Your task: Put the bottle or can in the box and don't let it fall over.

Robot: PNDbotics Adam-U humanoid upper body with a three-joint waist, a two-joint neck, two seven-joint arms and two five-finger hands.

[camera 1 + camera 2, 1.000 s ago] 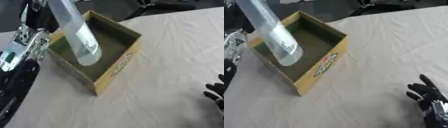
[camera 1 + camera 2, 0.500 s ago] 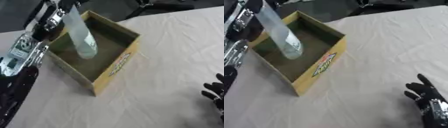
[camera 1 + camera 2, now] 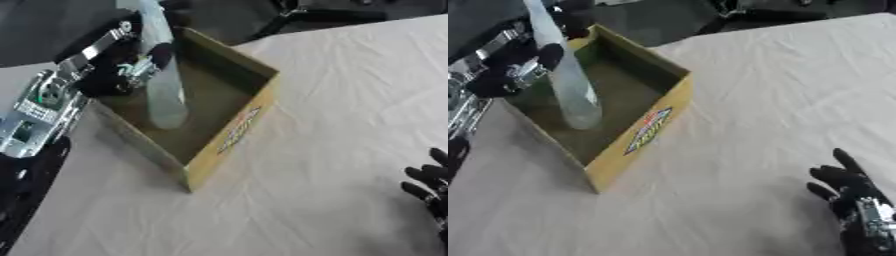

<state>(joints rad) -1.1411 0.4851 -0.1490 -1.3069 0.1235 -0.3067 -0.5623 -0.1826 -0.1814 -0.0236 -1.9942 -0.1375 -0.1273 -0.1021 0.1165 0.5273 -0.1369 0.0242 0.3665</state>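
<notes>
A tall clear plastic bottle (image 3: 164, 85) stands inside the open cardboard box (image 3: 229, 145), its base on or just above the box floor near the left wall, leaning slightly. My left hand (image 3: 140, 62) comes in from the upper left with its fingers curled round the bottle's middle. My right hand (image 3: 855, 200) rests near the lower right corner, fingers straight and pointing up, holding nothing.
The box has yellow sides with a printed logo (image 3: 647, 131) and stands on a table covered by a wrinkled white cloth (image 3: 350, 100). Dark chair legs (image 3: 306, 15) show beyond the table's far edge.
The bottle has gone from steeply tilted above the box to nearly upright and lower inside it. My left hand has come down with it. The right hand has stayed put.
</notes>
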